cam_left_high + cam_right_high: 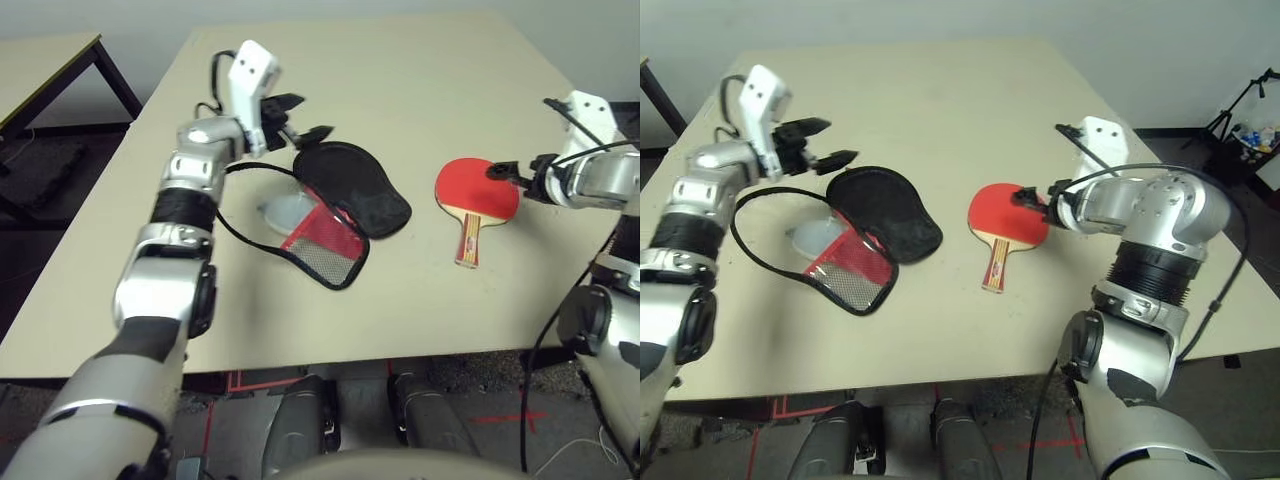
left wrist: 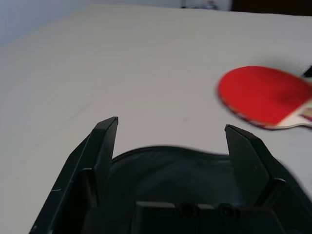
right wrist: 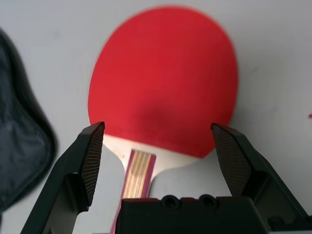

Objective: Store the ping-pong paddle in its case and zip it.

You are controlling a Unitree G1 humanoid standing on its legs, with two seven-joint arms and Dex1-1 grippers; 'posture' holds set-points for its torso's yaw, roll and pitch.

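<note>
The paddle (image 1: 477, 190) lies bare at centre right of the worktop (image 1: 420, 90); the case (image 1: 340, 205) gapes unzipped, centre left. Both end effectors, left (image 1: 300, 115) and right (image 3: 158, 141), are spread and empty, so storing and zipping remain.

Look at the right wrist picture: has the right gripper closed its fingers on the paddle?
No. The right gripper is open, its fingers wide apart above the ping-pong paddle, which lies flat on the table.
</note>
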